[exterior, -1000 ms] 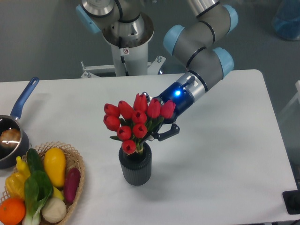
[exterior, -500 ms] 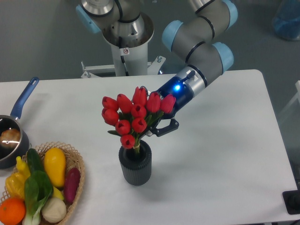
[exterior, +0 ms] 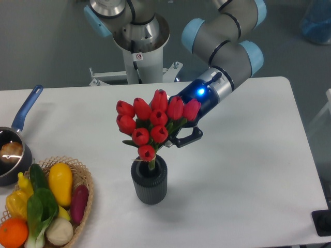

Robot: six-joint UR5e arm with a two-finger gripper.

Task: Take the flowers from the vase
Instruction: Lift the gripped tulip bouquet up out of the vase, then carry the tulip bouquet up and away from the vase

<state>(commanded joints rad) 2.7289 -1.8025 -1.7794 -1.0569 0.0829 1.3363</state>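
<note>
The vase [exterior: 149,183], dark grey and ribbed, stands upright on the white bench [exterior: 248,170], and only the lowest stem ends of the flowers [exterior: 153,126] are seen at its mouth. The red tulip heads are held clear above the rim, leaning slightly to the right of the picture. The gripper [exterior: 178,138] is closed on the flowers just below the heads, one black finger [exterior: 189,138] showing to the right of the stems; a blue light glows on its wrist. At the left edge a blue-handled pot [exterior: 14,146] is seen with a pale object inside. Beside it a wicker basket [exterior: 83,178] holds yellow, green, purple, white and orange vegetables. The arm's base column [exterior: 137,49] rises behind the bench against a grey floor, and a blue translucent object [exterior: 316,20] is seen at the upper right. Compared with half a second earlier, bunch and gripper are shifted slightly right and upward, while the vase is unmoved.
</note>
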